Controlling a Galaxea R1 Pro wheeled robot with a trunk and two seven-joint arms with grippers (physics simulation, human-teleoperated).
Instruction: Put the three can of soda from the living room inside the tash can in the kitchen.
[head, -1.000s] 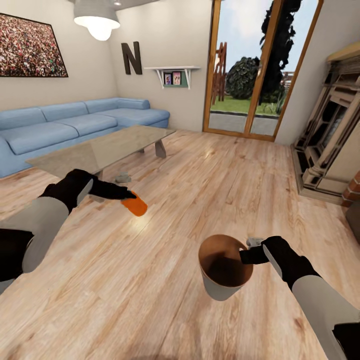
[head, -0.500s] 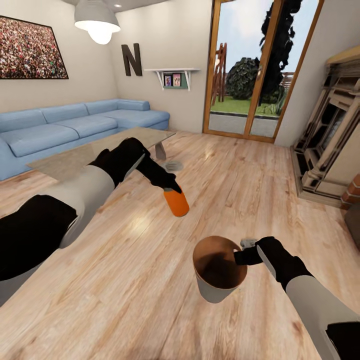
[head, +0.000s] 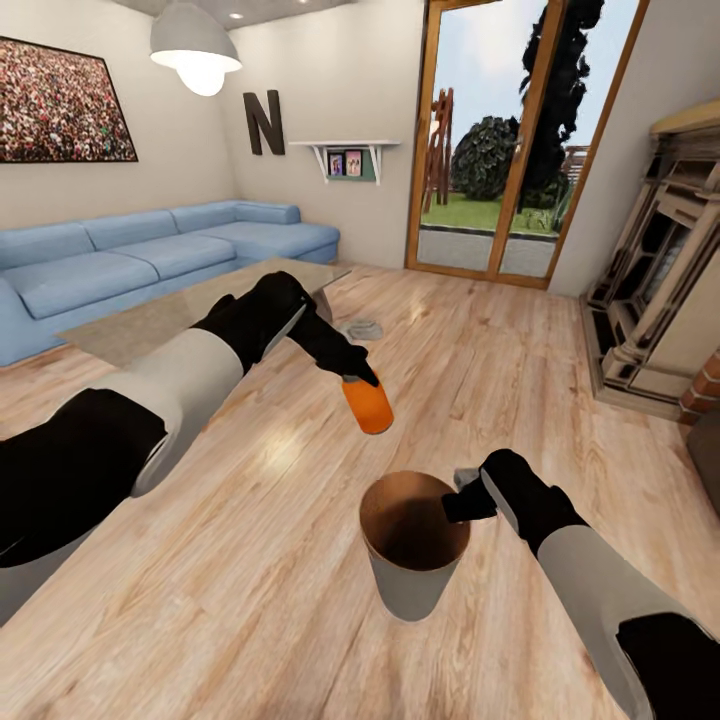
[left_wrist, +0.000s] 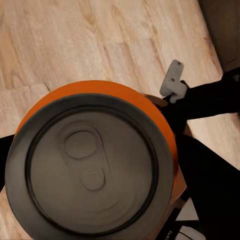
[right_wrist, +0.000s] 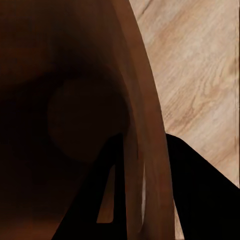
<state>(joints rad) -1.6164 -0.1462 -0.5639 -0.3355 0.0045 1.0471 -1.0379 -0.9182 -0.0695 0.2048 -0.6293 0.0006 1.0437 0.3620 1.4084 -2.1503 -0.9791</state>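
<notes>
My left gripper (head: 356, 376) is shut on the top of the bright orange can of soda (head: 369, 407), which hangs upright in the air just above the far rim of the tash can (head: 408, 590). The left wrist view looks straight down on the can's dark grey top (left_wrist: 90, 167). The pale grey bin with its copper-brown inside is held off the floor by my right gripper (head: 457, 504), which is shut on its rim. In the right wrist view the bin's inside (right_wrist: 55, 100) is dark and one finger (right_wrist: 112, 200) lies inside the rim. The other cans are out of view.
This is the living room: a light-blue corner sofa (head: 150, 250) at left, a glass coffee table (head: 185, 308) behind my left arm, glass garden doors (head: 500, 150) ahead, and a stone fireplace unit (head: 660, 290) at right. Wooden floor (head: 250, 560) spreads below.
My left arm has swung right with the orange can, from beside the coffee table to above the bin. The right arm has brought the bin a little left and nearer.
</notes>
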